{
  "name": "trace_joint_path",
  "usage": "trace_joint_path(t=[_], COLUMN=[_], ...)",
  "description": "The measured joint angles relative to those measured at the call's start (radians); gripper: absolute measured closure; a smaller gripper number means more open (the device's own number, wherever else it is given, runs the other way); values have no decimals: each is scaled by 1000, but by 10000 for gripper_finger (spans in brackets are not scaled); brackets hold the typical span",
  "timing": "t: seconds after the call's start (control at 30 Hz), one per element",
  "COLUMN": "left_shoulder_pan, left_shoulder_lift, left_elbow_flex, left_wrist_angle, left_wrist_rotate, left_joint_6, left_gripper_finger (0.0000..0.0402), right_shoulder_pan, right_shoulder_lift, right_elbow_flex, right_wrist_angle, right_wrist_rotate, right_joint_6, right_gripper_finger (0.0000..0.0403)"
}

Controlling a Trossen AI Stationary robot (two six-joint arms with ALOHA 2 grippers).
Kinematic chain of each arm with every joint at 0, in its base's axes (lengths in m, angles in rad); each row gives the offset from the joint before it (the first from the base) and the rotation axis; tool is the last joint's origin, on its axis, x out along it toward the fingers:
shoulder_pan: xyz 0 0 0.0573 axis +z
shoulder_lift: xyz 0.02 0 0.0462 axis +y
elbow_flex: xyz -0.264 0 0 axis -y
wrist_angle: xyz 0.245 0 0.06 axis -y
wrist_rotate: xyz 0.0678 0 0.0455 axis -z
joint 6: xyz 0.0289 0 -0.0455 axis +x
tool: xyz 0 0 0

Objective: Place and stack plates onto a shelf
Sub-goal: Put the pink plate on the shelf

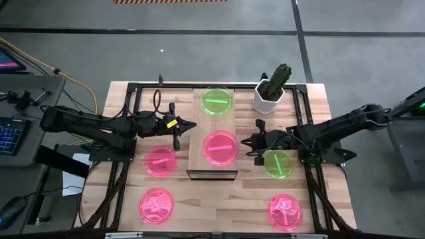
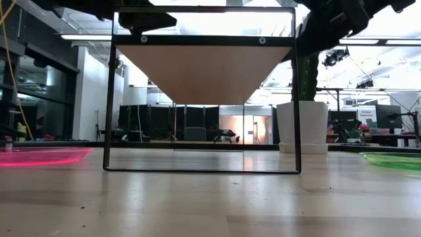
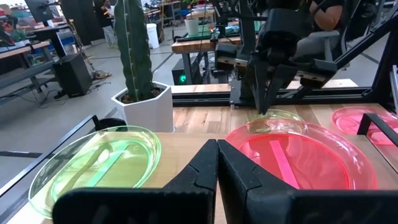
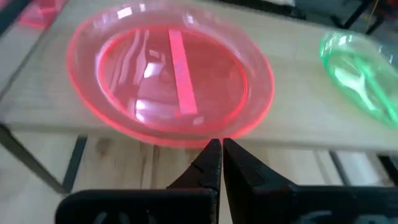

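The shelf (image 1: 212, 125) runs from near to far down the table's middle. A green plate (image 1: 217, 101) lies flat on its far end and a pink plate (image 1: 220, 147) on its middle. Three more pink plates (image 1: 160, 160) (image 1: 157, 206) (image 1: 284, 211) and a green plate (image 1: 278, 164) lie on the table. My left gripper (image 1: 194, 126) hangs shut at the shelf's left edge, clear of both shelf plates. My right gripper (image 1: 243, 142) is shut, its tips at the right rim of the shelf's pink plate (image 4: 174, 81). My right gripper (image 4: 221, 144) slants down from the table's right toward the pink plate's rim (image 4: 205, 138), with nothing between its shut fingers. The plate lies flat on the shelf. Whether the fingertips touch the rim, I cannot tell.
A white pot with a cactus (image 1: 271, 93) stands at the shelf's far right corner. The table's green plate lies partly under my right arm. Dark frame rails (image 1: 126, 153) run along both sides of the table. Bare wood shows at the shelf's near end (image 1: 212, 169).
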Motion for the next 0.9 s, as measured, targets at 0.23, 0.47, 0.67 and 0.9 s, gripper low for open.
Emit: trace_joint_path(t=[0.23, 0.47, 0.67, 0.9], left_shoulder_pan=[0, 0, 0, 0], left_shoulder_lift=[0, 0, 0, 0], left_elbow_flex=[0, 0, 0, 0], left_wrist_angle=[-8, 8, 8, 2], left_wrist_rotate=[0, 0, 0, 0], left_joint_6=[0, 1, 2, 1], left_gripper_finger=[402, 401, 401, 402], right_shoulder_pan=[0, 0, 0, 0], right_shoulder_lift=[31, 68, 107, 133], right_elbow_flex=[0, 0, 0, 0], right_wrist_angle=[3, 99, 144, 199], right_wrist_rotate=[-46, -73, -76, -73], right_joint_6=[37, 31, 10, -53], right_gripper_finger=[403, 403, 403, 403])
